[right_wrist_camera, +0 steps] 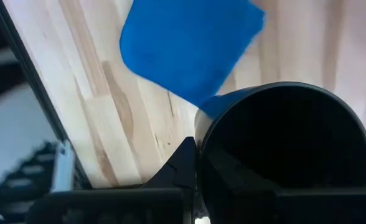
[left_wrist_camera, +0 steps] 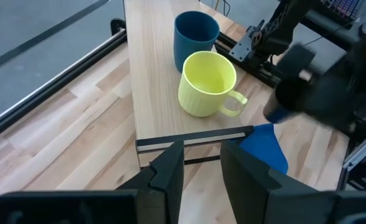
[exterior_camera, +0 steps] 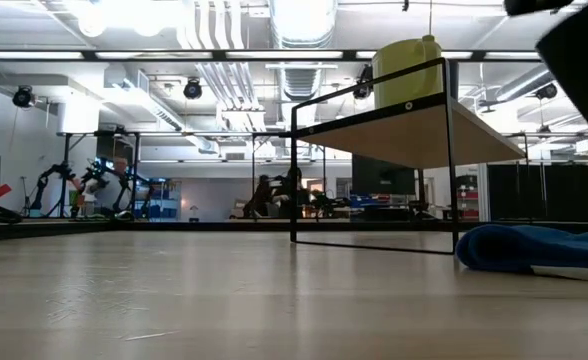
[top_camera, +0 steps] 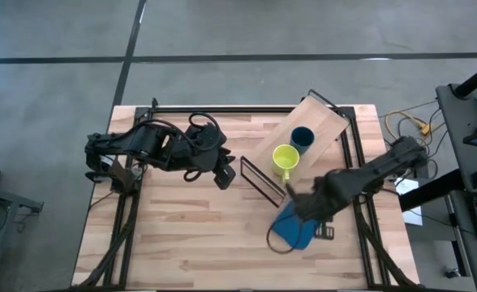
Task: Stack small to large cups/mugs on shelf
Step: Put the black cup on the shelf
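Observation:
The light-wood shelf [top_camera: 307, 134] stands at the table's far right. On its board stand the bright yellow mug [top_camera: 285, 159] and, behind it, the dark blue cup [top_camera: 302, 138]; both also show in the left wrist view, the mug [left_wrist_camera: 208, 84] and the cup [left_wrist_camera: 195, 37]. My right gripper [top_camera: 297, 201] hovers over the blue pad [top_camera: 294, 231], shut on the black cup [right_wrist_camera: 289, 143]. My left gripper [left_wrist_camera: 201, 168] is open and empty, left of the shelf's near end. My right gripper holds the black cup by its rim [right_wrist_camera: 201, 134], at the side of the open mouth. One finger [right_wrist_camera: 186, 165] lies against the outside of the wall; the other reaches into the cup. The cup's mouth faces the wrist camera and its base is hidden.
The flat blue pad [exterior_camera: 534, 245] lies on the table in front of the shelf, under the right arm. The shelf's thin black frame [exterior_camera: 294, 170] stands between the two grippers. Black rails run along the table's left and right edges. A person shows far off in the room [exterior_camera: 119, 180].

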`<state>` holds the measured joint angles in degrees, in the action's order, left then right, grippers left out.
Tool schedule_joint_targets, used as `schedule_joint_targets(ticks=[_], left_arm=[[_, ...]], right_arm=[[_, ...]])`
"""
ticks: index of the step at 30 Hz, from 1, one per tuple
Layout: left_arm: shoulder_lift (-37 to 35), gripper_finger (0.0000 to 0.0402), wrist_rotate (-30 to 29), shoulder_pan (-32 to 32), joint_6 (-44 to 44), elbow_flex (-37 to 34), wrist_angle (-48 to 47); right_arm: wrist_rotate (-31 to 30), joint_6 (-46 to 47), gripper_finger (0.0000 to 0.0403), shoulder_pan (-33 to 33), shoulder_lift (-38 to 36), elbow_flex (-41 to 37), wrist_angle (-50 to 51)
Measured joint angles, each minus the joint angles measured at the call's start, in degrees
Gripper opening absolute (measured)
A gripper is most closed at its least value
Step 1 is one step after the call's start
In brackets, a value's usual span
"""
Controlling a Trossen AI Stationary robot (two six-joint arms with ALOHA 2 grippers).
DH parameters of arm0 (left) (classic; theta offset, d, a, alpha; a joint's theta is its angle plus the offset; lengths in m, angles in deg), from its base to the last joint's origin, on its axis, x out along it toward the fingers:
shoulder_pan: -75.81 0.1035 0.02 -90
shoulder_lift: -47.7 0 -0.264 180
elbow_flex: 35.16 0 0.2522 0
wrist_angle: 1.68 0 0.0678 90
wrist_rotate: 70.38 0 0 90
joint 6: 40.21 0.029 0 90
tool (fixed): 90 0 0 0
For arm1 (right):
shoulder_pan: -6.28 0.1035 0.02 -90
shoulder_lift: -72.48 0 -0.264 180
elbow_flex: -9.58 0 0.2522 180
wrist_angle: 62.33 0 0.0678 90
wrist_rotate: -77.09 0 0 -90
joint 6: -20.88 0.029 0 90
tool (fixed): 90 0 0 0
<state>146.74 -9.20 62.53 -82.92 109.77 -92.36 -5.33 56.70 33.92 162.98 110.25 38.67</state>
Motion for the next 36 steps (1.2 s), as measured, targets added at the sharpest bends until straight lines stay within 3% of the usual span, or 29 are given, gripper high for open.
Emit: schedule_joint_targets(ticks=[5,12,16,26,36], left_arm=[[-0.2,0.0091,0.2,0.0,0.0,0.0,-0.1],[-0.3,0.0091,0.2,0.0,0.1,0.0,-0.1],[-0.3,0.0091,0.2,0.0,0.1,0.0,-0.1],[-0.3,0.0091,0.2,0.1,1.9,0.0,-0.1],[-0.3,0.0091,-0.5,0.3,2.6,0.0,-0.1]], right_arm=[[-2.0,10.5,0.0009,0.0,-8.4,-0.2,3.2],[-11.1,15.4,0.0009,-1.2,-19.1,-0.8,2.8],[-13.1,15.4,0.0009,-4.0,-24.1,-1.2,2.8],[-19.9,10.8,0.0008,-11.9,-32.1,-3.3,2.8],[-29.1,-2.3,0.0008,-23.8,-35.4,-2.7,2.8]])
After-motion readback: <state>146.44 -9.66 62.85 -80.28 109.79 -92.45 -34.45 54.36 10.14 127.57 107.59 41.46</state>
